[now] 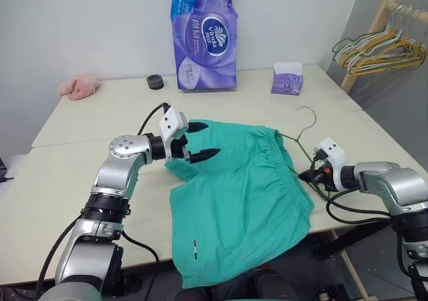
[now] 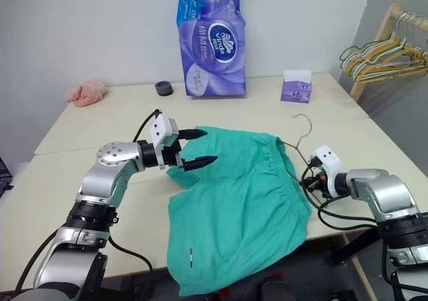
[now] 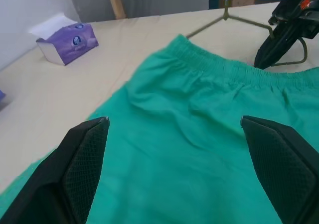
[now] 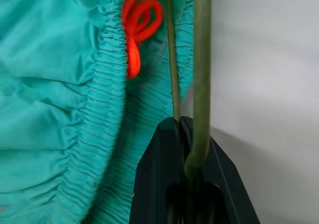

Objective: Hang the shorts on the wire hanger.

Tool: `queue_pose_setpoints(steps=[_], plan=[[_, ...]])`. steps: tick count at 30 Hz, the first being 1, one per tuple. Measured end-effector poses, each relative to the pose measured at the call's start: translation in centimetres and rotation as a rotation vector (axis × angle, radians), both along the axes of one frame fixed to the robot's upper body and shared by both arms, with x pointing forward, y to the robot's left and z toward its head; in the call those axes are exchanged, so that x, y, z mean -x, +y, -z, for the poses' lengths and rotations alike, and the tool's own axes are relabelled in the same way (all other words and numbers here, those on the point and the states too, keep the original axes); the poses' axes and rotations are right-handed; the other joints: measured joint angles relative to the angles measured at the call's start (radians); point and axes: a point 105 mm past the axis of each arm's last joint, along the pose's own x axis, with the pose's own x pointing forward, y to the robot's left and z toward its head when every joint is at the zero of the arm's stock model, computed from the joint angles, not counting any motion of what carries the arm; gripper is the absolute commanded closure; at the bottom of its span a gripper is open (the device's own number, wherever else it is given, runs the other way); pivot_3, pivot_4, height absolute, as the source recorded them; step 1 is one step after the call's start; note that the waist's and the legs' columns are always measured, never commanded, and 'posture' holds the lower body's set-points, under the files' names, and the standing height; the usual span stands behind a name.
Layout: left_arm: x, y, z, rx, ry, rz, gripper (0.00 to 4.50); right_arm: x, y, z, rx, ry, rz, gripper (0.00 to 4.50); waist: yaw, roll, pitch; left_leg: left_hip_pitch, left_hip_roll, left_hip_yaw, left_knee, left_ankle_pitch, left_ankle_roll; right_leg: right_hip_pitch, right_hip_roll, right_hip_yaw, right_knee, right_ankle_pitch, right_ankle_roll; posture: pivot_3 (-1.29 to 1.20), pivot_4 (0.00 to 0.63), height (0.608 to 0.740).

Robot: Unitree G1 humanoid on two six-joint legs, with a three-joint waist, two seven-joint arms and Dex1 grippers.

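at the back of the pale beige tabletop (image 1: pixel 80 134) a tall purple plastic pack of tissue rolls (image 1: pixel 204 37) is standing against the wall, showing a round dark-blue badge with a white emblem and white lettering too small to read. near it a small purple tissue box (image 1: pixel 287 80) with white tissue poking out is sitting, with a small black round cap (image 1: pixel 155 81) on the pack's other side and a pink cloth lump (image 1: pixel 79 87) further toward the robot's left. a bunch of yellow and pale-green wire hangers (image 1: pixel 381 50) is hanging on a wooden rack off to the right.

the teal-green cloth shorts (image 1: pixel 234 194) are lying spread on the tabletop between the two arms, one leg drooping over the near edge, a small white mark showing by that hem. the thin olive-green wire hanger (image 1: pixel 302 130) is held up at the waistband's right side, one end reaching into the opening, its hook pointing toward the back of the tabletop.

the left claw (image 1: pixel 200 140) is hovering with its fingers spread wide over the shorts' far-left part, holding nothing. the right claw (image 1: pixel 309 176) is sitting closed on the hanger's wire beside the waistband.

the right wrist view is showing what the head views are not: an orange drawstring (image 4: pixel 137 30) looped inside the gathered waistband, and the wire pinched between the black fingers. the left wrist view is showing the right claw touching the waistband's edge.
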Motion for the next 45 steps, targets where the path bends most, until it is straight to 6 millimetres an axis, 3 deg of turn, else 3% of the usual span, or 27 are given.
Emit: queue_pose_setpoints(steps=[6, 10, 13, 22, 27, 32, 36, 45], plan=[[-1.6, 1.4, -3.2, 0.017, -0.036, -0.034, 0.03, 2.2, 4.2, -2.9, 0.018, -0.138, -0.198, 4.50, 0.004, 0.000, 0.000, 0.000, 0.000, -0.001, 0.001, 0.000, 0.000, 0.000, 0.000, -0.001, 0.000, 0.000, 0.000, -0.16, 0.029, 0.740], [-2.4, 2.0, -6.0, 0.005, -0.119, -0.016, 0.03, 3.4, 5.8, -2.3, 0.052, -0.138, -0.282, 4.50, 0.008, -0.001, -0.001, 0.000, -0.001, 0.000, 0.001, 0.000, 0.000, 0.000, 0.000, -0.001, -0.001, 0.000, 0.000, -0.17, 0.021, 0.740], [-1.5, 1.6, -6.5, -0.060, -0.135, 0.090, 0.03, 3.8, 6.1, -1.6, 0.094, -0.131, -0.324, 4.50, 0.008, -0.001, -0.001, 0.000, -0.001, 0.000, 0.001, 0.000, -0.001, 0.000, 0.000, -0.001, -0.001, 0.000, 0.000, -0.17, 0.020, 0.740], [2.3, -0.5, -3.3, -0.302, -0.055, 0.453, 0.03, 4.0, 6.1, -1.1, 0.175, -0.167, -0.392, 4.50, 0.005, -0.001, -0.001, 0.000, 0.000, 0.000, 0.001, 0.000, -0.001, 0.000, 0.000, -0.001, -0.001, 0.000, -0.001, -0.18, 0.023, 0.740], [2.3, -0.7, -2.2, -0.351, -0.058, 0.488, 0.03, 4.3, 6.5, -1.3, 0.191, -0.189, -0.418, 4.50, -0.002, -0.001, -0.001, 0.000, 0.000, 0.000, 0.002, 0.000, -0.001, 0.000, 0.000, -0.001, 0.000, 0.000, -0.001, -0.19, 0.025, 0.740], [2.2, -1.0, 0.4, -0.405, -0.025, 0.520, 0.03, 4.7, 7.0, -1.7, 0.200, -0.214, -0.462, 4.50, -0.011, -0.001, -0.001, -0.001, 0.000, -0.001, 0.002, 0.000, -0.001, 0.000, 0.000, -0.001, 0.000, 0.000, 0.000, -0.20, 0.025, 0.740], [2.1, -1.8, 1.0, -0.387, -0.020, 0.529, 0.03, 4.7, 7.2, -1.7, 0.206, -0.217, -0.470, 4.50, -0.015, -0.001, -0.001, -0.001, 0.000, -0.001, 0.002, 0.000, -0.001, 0.000, 0.000, -0.001, 0.000, 0.000, 0.000, -0.21, 0.026, 0.740], [2.2, -1.9, 1.4, -0.373, 0.007, 0.542, 2.65, 4.8, 7.0, -1.8, 0.231, -0.226, -0.477, 4.50, -0.019, -0.001, -0.001, -0.001, 0.000, -0.001, 0.002, 0.000, -0.001, 0.000, 0.000, -0.001, 0.000, -0.001, 0.000, -0.21, 0.026, 0.740]])
